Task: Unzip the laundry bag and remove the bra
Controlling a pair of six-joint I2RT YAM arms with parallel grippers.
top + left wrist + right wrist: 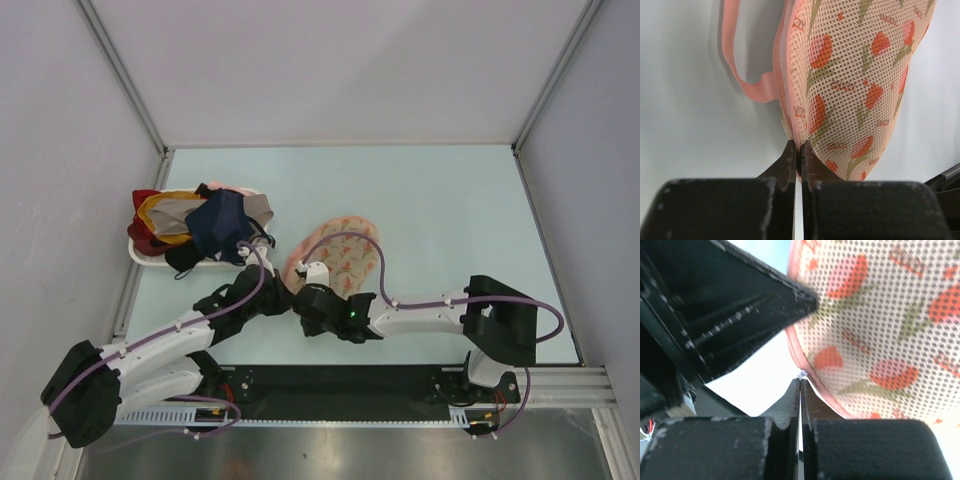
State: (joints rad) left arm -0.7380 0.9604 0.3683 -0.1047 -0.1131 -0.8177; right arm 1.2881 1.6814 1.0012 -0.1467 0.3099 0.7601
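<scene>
The left end effector [796, 150] is closed, its black fingertips pinched on the pink zip rim at the near edge of the flat, oval, beige-pink mesh laundry bag [855, 85], which is printed with red-orange flowers. The right end effector [800, 384] is likewise shut, its tips set against the pink edging just beside the left one. Whether the edging is gripped there cannot be told. The bag is spread away from both over the pale green counter [450, 200], with a pink strap loop [742, 75] at its left side. A white tray [140, 255] heaped with navy, red and yellow garments [205, 222] is seen nearby, to the bag's left.
</scene>
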